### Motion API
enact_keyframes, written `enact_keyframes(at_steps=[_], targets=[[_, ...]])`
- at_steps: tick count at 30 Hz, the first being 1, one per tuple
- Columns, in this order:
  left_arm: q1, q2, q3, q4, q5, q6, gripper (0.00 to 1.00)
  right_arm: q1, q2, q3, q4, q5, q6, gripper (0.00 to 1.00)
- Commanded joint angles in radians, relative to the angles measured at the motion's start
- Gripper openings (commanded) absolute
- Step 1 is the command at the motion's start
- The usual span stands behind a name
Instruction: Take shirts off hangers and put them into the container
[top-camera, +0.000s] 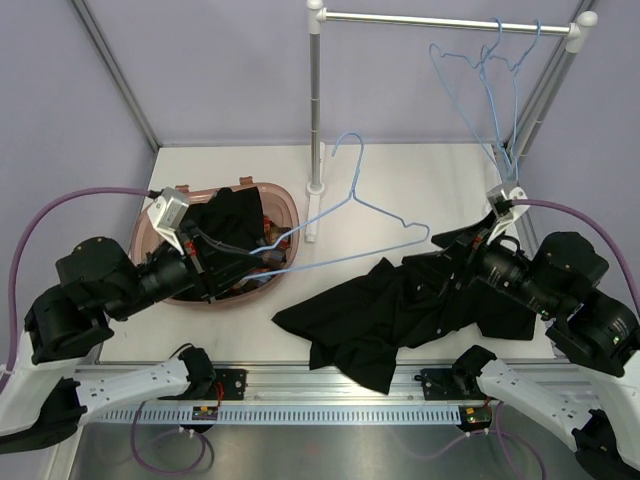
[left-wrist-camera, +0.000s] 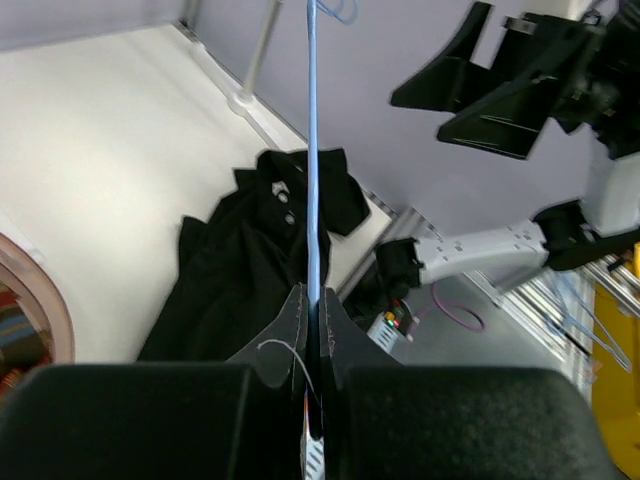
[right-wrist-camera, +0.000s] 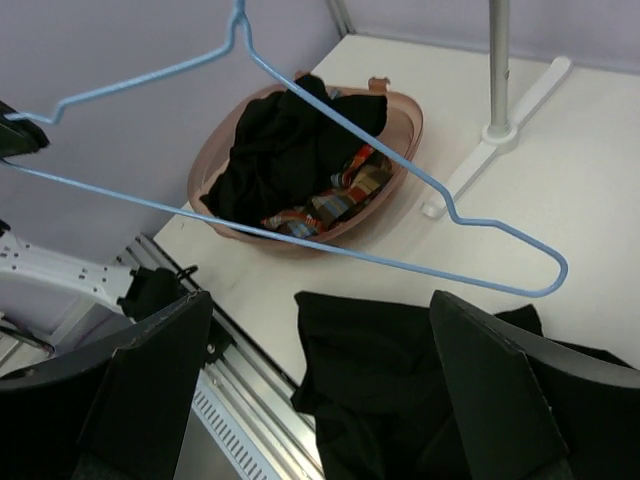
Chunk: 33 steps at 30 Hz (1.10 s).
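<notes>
The hanger (right-wrist-camera: 345, 125) was a thin, smooth light-blue rod with a faint sheen — wire or plastic, hard to tell which. The black shirt (top-camera: 400, 305) on the table (top-camera: 420, 170) was soft, matt, creased cloth. The plaid shirt (right-wrist-camera: 340, 195) in the container (right-wrist-camera: 405, 110) looked woven. The container was smooth, translucent pinkish-brown plastic. The rail (top-camera: 317, 100) was dull silvery metal with white plastic joints — the table matt white.
</notes>
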Motion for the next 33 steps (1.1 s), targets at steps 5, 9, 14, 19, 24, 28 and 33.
enact_keyframes(at_steps=[5,9,14,19,24,28,33], targets=[[0.001,-0.112,0.024,-0.074,0.205,-0.120,0.00,-0.004,-0.051,0.031,-0.068,-0.163,-0.072,0.99],[0.001,-0.164,0.016,-0.111,0.234,-0.154,0.00,-0.004,-0.048,0.085,-0.117,-0.176,-0.097,0.99],[0.001,-0.224,-0.015,-0.079,0.305,-0.207,0.00,-0.004,-0.054,0.060,-0.134,-0.270,-0.114,0.97],[0.001,-0.265,-0.059,-0.008,0.361,-0.252,0.00,-0.004,-0.064,-0.002,-0.106,-0.451,-0.137,0.92],[0.001,-0.287,-0.065,0.000,0.369,-0.266,0.00,-0.004,-0.054,-0.033,-0.082,-0.616,-0.137,0.79],[0.001,-0.297,-0.073,0.009,0.374,-0.275,0.00,-0.004,-0.065,-0.058,-0.025,-0.729,-0.103,0.74],[0.001,-0.303,-0.095,0.035,0.389,-0.286,0.00,-0.004,-0.088,-0.102,0.064,-0.888,-0.026,0.59]])
